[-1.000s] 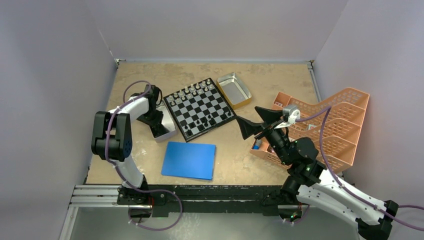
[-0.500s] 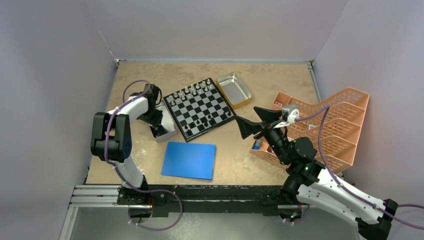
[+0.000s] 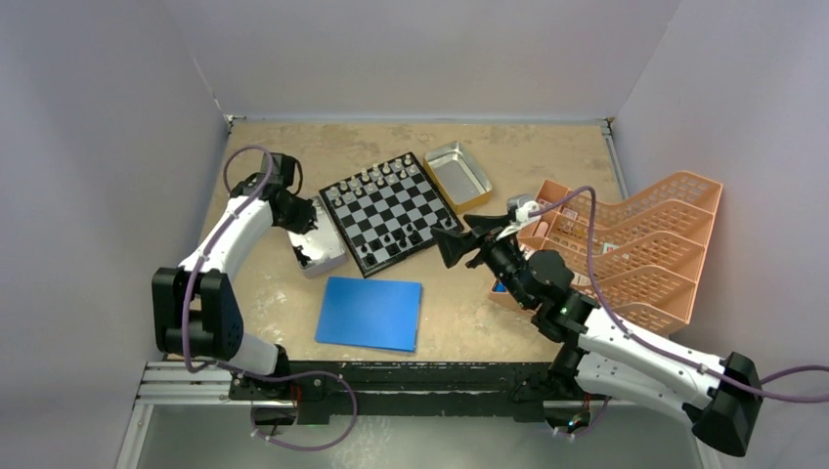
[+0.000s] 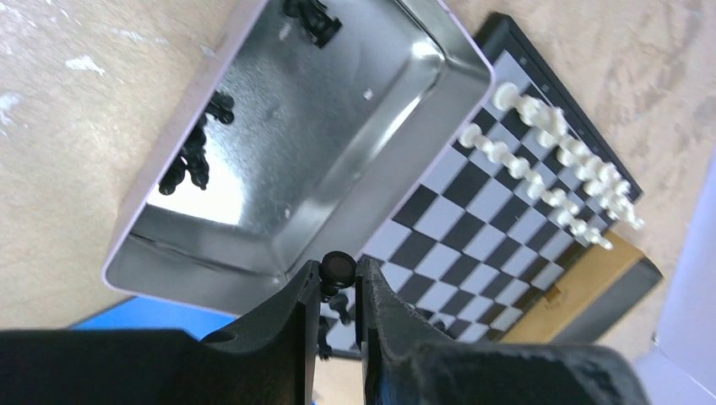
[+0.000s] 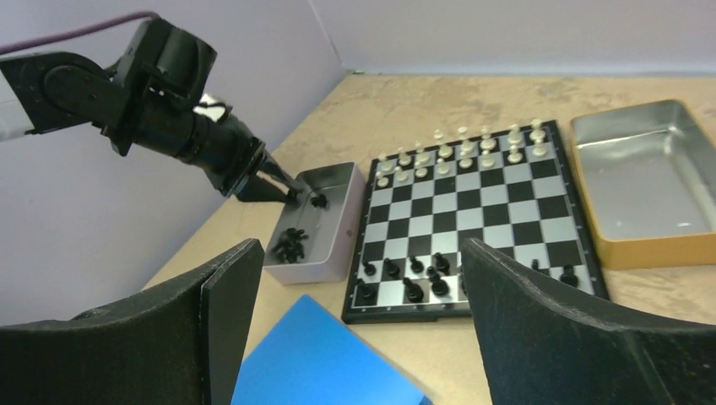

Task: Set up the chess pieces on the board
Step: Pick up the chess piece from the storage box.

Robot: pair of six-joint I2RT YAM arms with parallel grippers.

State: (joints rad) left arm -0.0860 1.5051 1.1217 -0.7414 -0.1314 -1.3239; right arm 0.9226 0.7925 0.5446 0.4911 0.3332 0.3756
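Board (image 3: 391,210): small chequered square, black border
White pieces (image 3: 376,178): two rows along its far edge
Black pieces (image 3: 401,237): several on its near rows, more loose in the silver tin (image 3: 330,256) just beside its left edge
Left gripper (image 4: 339,278): over that tin, pinched on one black piece (image 4: 339,266)
Right gripper (image 3: 467,237): right of the board, spread wide, holding nothing
Orange rack (image 3: 645,244): further right, its small labels too blurred to read
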